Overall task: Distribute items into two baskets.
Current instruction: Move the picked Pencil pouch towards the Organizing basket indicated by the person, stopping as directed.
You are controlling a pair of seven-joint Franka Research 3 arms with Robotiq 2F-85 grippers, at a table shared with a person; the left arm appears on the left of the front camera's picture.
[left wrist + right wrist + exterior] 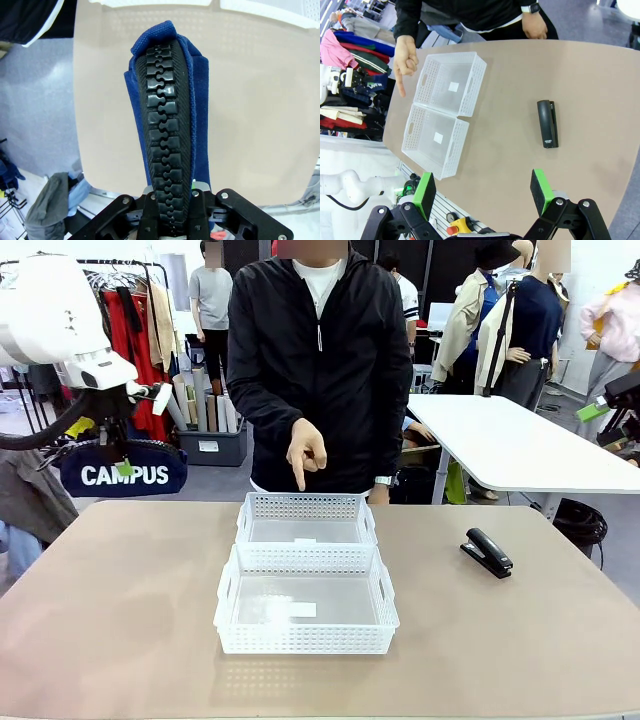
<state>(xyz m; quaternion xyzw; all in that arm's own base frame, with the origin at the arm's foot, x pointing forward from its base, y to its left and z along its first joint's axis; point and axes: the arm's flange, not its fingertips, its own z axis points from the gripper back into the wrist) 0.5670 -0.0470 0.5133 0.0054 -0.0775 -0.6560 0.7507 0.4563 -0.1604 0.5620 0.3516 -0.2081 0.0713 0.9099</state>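
- Navy fabric of the zip pouch (123,472) shows behind a finger of the left gripper (173,209) from the front. In the wrist view its fingers (150,216) are pinched on the pouch's black zip seam, their bases cut off by the bottom edge.
- The pouch hangs in the air by the table's (110,620) far left corner, its "CAMPUS" lettering facing the robot.
- The right gripper (483,192) hovers high over the table's right side, green pads spread wide with nothing between them.
- Two white lattice baskets sit touching, end to end, at the table's middle: the near basket (305,638) and the far basket (305,507). Each holds just a small white label on its floor.
- The black stapler (487,552) lies flat near the right edge, well apart from the baskets.
- The person's hand (305,453) points a finger down over the far basket's far side.
- The tan tabletop is matte. Behind it are a clothes rack, a white table and people standing.
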